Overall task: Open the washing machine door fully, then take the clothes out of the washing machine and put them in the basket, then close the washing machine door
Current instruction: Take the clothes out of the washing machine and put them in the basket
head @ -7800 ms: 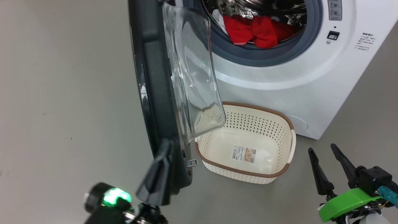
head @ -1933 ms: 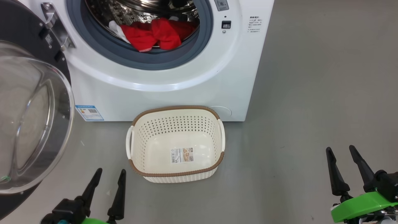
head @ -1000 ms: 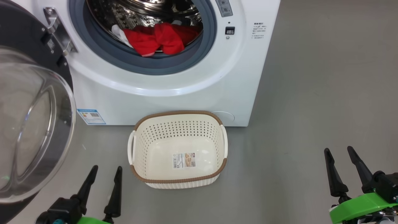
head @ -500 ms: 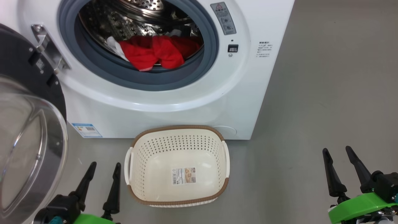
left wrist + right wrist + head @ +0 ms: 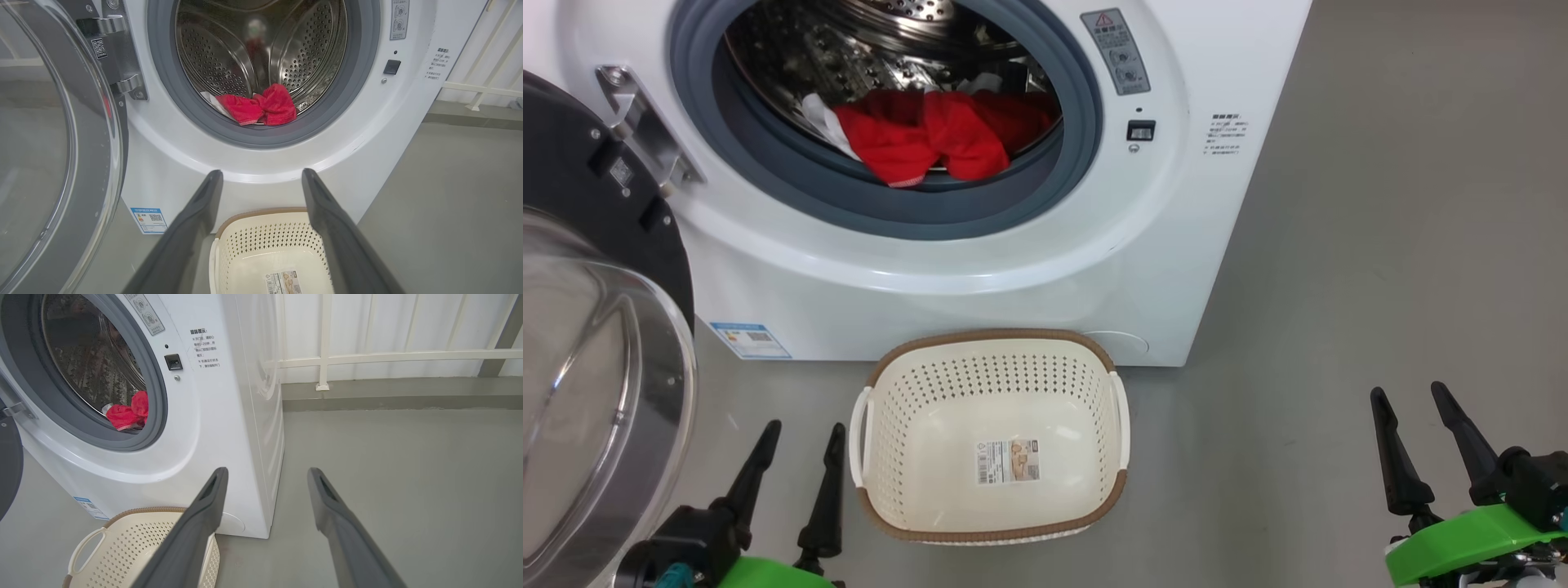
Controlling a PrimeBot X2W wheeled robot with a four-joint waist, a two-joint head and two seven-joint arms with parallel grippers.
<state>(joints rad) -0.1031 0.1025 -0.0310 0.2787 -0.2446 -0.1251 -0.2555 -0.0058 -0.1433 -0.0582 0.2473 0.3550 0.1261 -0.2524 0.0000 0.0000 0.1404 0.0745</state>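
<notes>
Starting far left: got the washing machine door (image 5: 572,163) swung wide open, black rim up top and the clear glass bowl (image 5: 596,392) bulging toward the camera. Hung off a metal hinge (image 5: 645,131) on the washing machine (image 5: 980,269), a big white front-loader. Spotted a small blue label sticker (image 5: 749,340) low on its front, near the door side.

Just right of the door, down low: left claw (image 5: 805,426), dark fingers spread apart, gripping nothing, hovering over the floor (image 5: 1339,245) just beside the left handle of the basket (image 5: 988,336). From the left wrist view, seeing that claw's fingers (image 5: 196,228) framing the basket's back rim, with the drum opening above.

Moving to the middle: clothes (image 5: 931,139) sitting inside the drum (image 5: 890,41) at the bottom front edge, a bright red bundle with a bit of white on its left, right against the grey rubber ring (image 5: 890,212). Straight below, got the basket parked on the floor up close to the machine's front; can't tell whether touching or just beside. Paper label (image 5: 1008,461) on its base.

Far right: right claw (image 5: 1407,389), fingers likewise wide apart, holding nothing, over grey floor, well apart from basket and machine. Green piece (image 5: 1462,531) behind the fingers. From the right wrist view, catching the machine's side panel and a white railing (image 5: 388,357) beyond.
</notes>
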